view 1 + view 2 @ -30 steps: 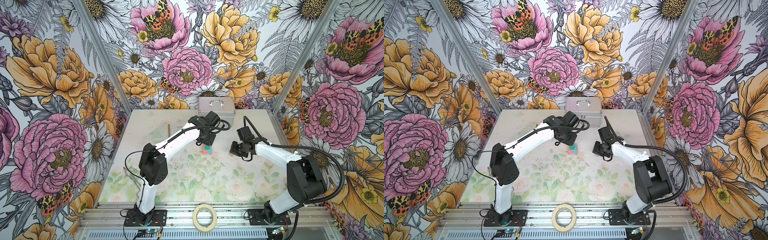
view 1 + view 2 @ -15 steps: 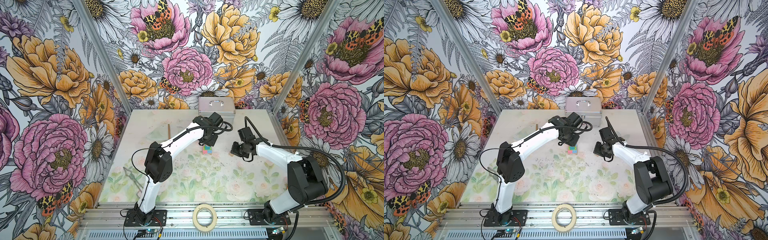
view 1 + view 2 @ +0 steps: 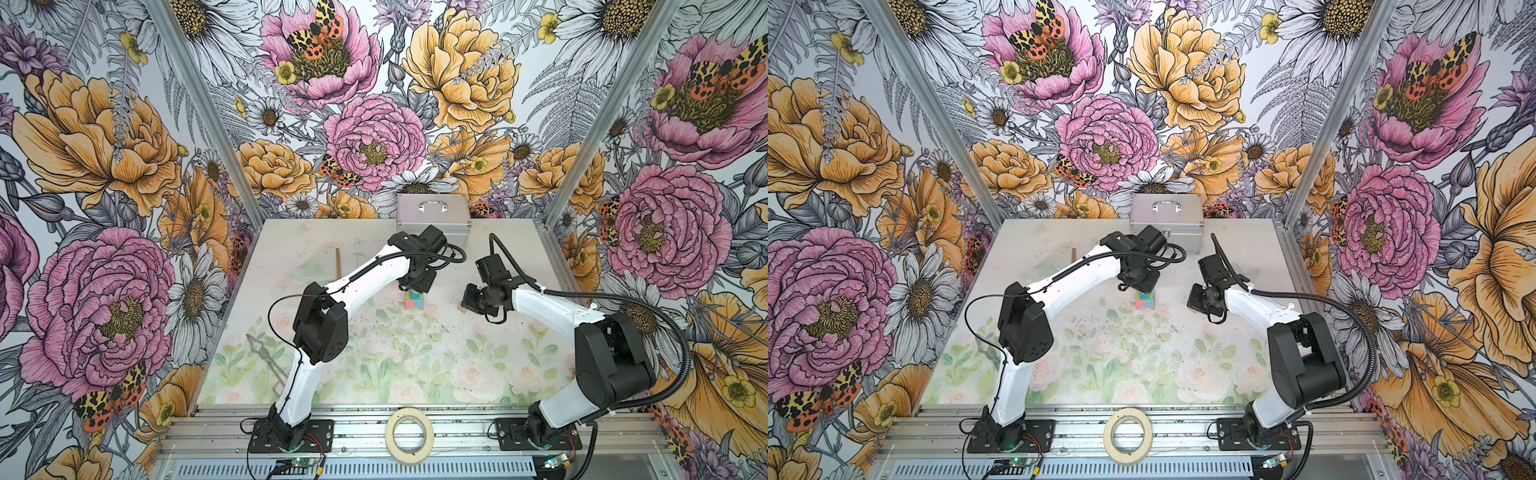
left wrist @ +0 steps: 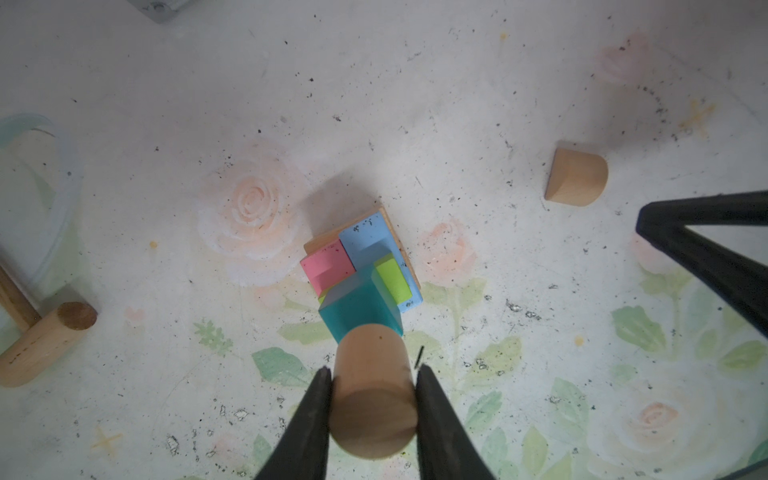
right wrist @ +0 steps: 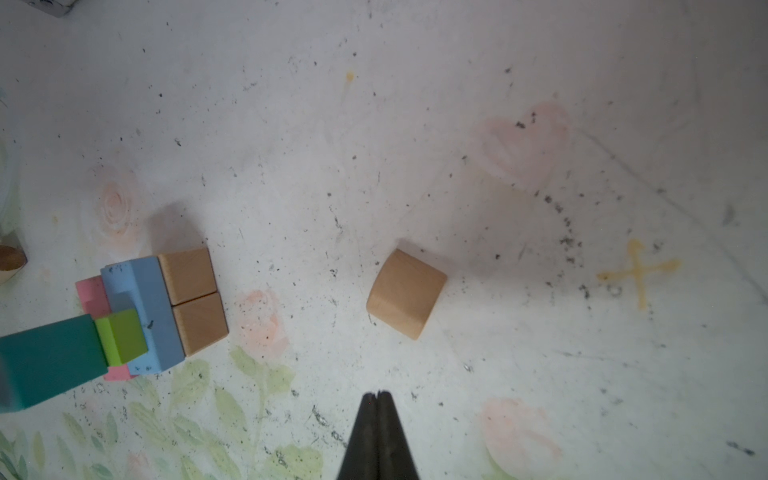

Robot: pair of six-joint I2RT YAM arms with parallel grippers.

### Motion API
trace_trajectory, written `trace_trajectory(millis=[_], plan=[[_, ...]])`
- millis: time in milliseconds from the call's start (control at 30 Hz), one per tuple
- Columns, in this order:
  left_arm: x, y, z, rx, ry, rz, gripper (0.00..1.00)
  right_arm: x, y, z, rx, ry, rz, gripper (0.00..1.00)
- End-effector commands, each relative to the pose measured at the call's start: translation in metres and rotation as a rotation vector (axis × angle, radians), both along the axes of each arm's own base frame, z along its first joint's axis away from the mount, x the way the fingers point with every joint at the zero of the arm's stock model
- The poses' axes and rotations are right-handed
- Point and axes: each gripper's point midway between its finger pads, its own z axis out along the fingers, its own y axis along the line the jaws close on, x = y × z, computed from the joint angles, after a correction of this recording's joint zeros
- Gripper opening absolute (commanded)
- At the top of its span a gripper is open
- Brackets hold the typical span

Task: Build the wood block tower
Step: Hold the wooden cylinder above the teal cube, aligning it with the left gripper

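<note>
**While Gripping a Cylinder, Poised Over the Tower**

Seen in both top views, little more of the tower (image 3: 414, 299) (image 3: 1145, 300) than a speck of pink, green and blue on the counter (image 3: 291, 232), tucked just under the left hand (image 3: 415, 284).

Far plainer in the left wrist view: left hand (image 4: 374, 374) clamped on a tan cylinder (image 4: 374, 399), held right over the teal block (image 4: 357, 309) that tops the tower. Whether touching or just apart, cannot tell. Below the teal, a green block (image 4: 392, 278), a blue block (image 4: 365, 237) and a pink block (image 4: 326, 266), with only a tan edge showing at the base.

Shown by the right wrist view alone: two tan cubes (image 5: 193, 301) side by side against the blue block's flank. Also there, the right hand (image 5: 378, 397), fingers pressed together on nothing, over bare counter near a loose half-round block (image 5: 405, 293).

Same half-round block (image 4: 575, 176) in the left wrist view, well apart from the tower. From above, just a tan sliver (image 3: 460, 308) beside the right hand (image 3: 469, 299).

Teal block cut off at the right wrist frame's edge, cylinder outside that frame. Stick piece (image 4: 45, 336) cut off likewise. At the back of the counter, a silver case (image 3: 432, 212).
</note>
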Motion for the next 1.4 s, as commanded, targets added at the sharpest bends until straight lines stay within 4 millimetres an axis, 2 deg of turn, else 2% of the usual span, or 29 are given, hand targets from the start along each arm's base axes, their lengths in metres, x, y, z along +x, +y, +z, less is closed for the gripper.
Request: trace_trajectory(millis=[0,1367], plan=[[0.0114,0.0027,0.0023,0.004,-0.023,0.012,0.00,0.0037,-0.0052,0.0095,-0.012,-0.046,-0.007,0.00],[0.0188,0.0040,-0.0061,0.002,-0.009,0.042,0.04,0.0030,-0.0041,0.0080,-0.005,-0.039,-0.010,0.00]])
